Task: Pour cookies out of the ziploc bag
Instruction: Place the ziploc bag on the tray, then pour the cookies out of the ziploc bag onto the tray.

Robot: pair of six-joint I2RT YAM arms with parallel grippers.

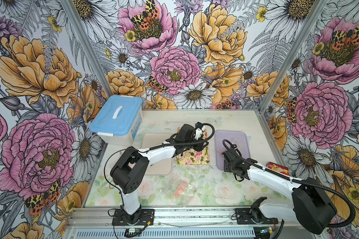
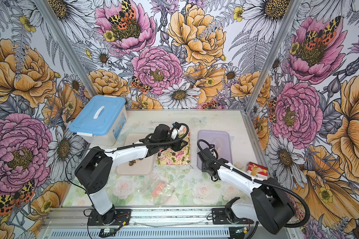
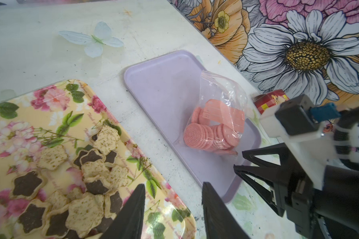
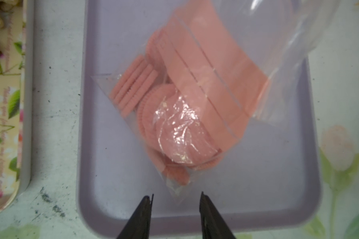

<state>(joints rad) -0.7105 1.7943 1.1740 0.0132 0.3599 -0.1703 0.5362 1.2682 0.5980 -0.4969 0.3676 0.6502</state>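
We find both top views bright and evenly lit, shadows under the arms soft and faint; wall lines bow outward at the edges. The counter (image 1: 232,122) looks pale and washed out toward the back. In the right wrist view, glare glints off the clear bag (image 4: 178,132) and the whole picture is soft. In the left wrist view, the right tool (image 3: 239,161) blurs nearby.

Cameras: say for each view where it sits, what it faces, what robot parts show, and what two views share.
Top views: high at the front, facing down at the table; both arms show.
Left wrist: on the left arm, facing the floral tray and lilac tray; left gripper and right gripper show.
Right wrist: above the lilac tray; right gripper shows.
Shared: both wrist views show the ziploc bag of pink cookies.
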